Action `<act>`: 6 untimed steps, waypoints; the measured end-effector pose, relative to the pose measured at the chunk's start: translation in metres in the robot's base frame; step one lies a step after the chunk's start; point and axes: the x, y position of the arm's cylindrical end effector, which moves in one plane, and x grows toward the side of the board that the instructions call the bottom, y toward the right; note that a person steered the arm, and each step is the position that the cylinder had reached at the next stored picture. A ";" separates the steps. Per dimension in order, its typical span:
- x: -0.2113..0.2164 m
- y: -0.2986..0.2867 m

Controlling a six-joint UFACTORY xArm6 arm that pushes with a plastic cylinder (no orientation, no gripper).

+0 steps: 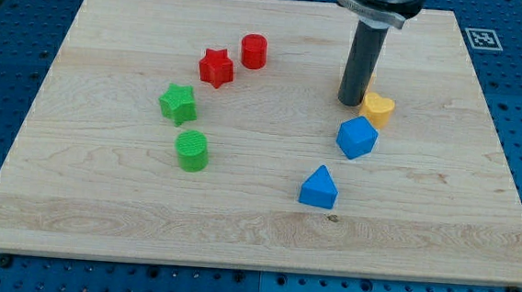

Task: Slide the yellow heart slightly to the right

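Observation:
The yellow heart lies on the wooden board, right of centre. My tip rests on the board just at the heart's left edge, touching or nearly touching it. A second yellow block peeks out behind the rod, its shape mostly hidden. A blue block sits just below the heart, close to it.
A blue triangular block lies below that. A red star and red cylinder lie at the upper middle. A green star and green cylinder lie left of centre. The board's right edge is well beyond the heart.

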 end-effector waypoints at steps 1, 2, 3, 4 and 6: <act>-0.013 0.000; -0.012 -0.003; 0.015 -0.008; 0.033 -0.008; 0.033 0.015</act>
